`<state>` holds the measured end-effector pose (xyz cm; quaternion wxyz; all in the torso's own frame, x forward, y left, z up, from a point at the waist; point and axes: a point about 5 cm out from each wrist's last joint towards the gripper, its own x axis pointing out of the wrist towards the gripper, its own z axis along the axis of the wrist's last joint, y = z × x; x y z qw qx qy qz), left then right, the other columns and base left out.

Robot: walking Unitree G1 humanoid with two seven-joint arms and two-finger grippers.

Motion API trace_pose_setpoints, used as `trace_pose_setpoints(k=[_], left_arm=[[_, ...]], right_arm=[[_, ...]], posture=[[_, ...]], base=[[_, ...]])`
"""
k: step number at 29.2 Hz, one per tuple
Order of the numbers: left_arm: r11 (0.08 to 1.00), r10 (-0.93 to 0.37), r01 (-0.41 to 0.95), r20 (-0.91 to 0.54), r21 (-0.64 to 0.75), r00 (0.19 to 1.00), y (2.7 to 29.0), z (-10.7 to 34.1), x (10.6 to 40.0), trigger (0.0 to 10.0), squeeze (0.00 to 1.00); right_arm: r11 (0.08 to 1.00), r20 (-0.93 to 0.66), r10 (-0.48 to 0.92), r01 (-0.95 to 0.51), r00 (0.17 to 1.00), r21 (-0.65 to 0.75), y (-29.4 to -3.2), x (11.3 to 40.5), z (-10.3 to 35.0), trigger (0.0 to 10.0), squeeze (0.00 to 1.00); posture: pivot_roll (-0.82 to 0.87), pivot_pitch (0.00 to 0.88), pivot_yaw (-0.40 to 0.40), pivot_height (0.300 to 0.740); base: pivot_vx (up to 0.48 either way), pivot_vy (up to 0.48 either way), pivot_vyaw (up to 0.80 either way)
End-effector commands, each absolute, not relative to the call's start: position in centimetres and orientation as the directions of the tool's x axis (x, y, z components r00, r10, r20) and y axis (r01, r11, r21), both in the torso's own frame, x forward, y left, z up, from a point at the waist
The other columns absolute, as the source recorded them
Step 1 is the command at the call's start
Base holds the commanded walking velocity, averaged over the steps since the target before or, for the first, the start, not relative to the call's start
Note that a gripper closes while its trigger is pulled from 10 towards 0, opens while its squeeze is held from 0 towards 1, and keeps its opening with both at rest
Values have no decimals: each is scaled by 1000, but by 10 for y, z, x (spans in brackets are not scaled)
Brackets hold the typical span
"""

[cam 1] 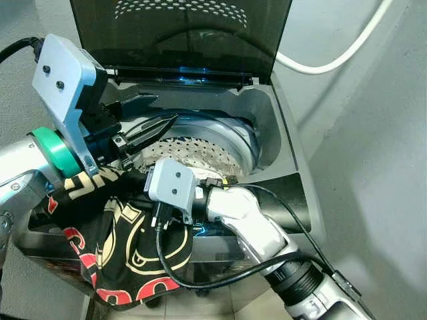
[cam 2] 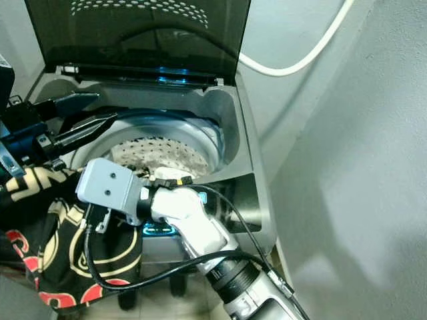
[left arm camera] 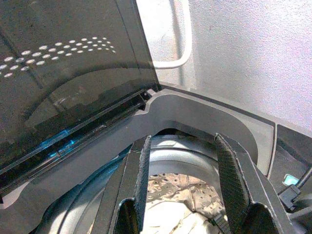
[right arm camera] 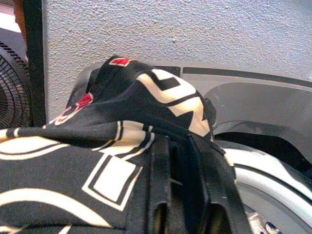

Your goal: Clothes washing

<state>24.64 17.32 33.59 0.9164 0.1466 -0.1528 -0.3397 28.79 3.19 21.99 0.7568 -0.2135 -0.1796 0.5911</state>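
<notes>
Right gripper: the fingers show on top of the black garment, cloth bunched between them; pinched onto the fabric as far as the right wrist view shows. Its grey wrist housing sits at the front lip of the washing machine, left of centre.

Garment: black with cream lettering and red print, draped over the machine's front-left rim. One part lies on the rim near the drum mouth, and the rest hangs down the outside of the front panel. None of it seen inside the drum.

Left gripper: fingers spread, nothing between them. It hovers above the left side of the drum opening, pointing across it toward the right side of the tub surround. The tips stand apart from the garment and from the rim.

Drum: perforated steel, its mouth open to the right of both grippers; some pale cloth visible at the bottom in the left wrist view.

Lid: dark, translucent, raised upright at the back edge.

White hose runs along the wall behind, right of the lid. The wall stands close to the machine's right side.
</notes>
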Motion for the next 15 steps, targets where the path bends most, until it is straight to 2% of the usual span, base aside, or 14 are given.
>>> trace_pose_setpoints(k=[1, 8, 9, 11, 15], left_arm=[[716, -678, 588, 172, 376, 715, 171, 334, 246, 10000, 0], [716, -677, 588, 173, 376, 715, 171, 333, 246, 10000, 0], [717, -677, 588, 174, 375, 715, 170, 333, 246, 10000, 0], [717, -677, 587, 175, 375, 715, 170, 333, 246, 10000, 0], [719, -676, 587, 178, 373, 715, 169, 332, 245, 10000, 0]], right_arm=[[236, -45, 953, -830, 299, -506, 23, 297, 203, 0, 0], [301, 0, 935, -798, 353, -522, 17, 306, 211, 0, 0], [376, 59, 909, -750, 413, -544, 11, 315, 221, 0, 0], [393, 73, 902, -739, 425, -548, 10, 317, 223, 0, 0], [655, 271, 714, -478, 646, -585, -19, 352, 263, 0, 0]], posture=[[243, 114, -4, 740], [243, 114, -4, 740], [243, 109, -7, 740], [243, 109, -7, 740], [241, 106, -11, 740]], base=[[0, 0, 0], [0, 0, 0], [0, 0, 0], [0, 0, 0], [0, 0, 0]])
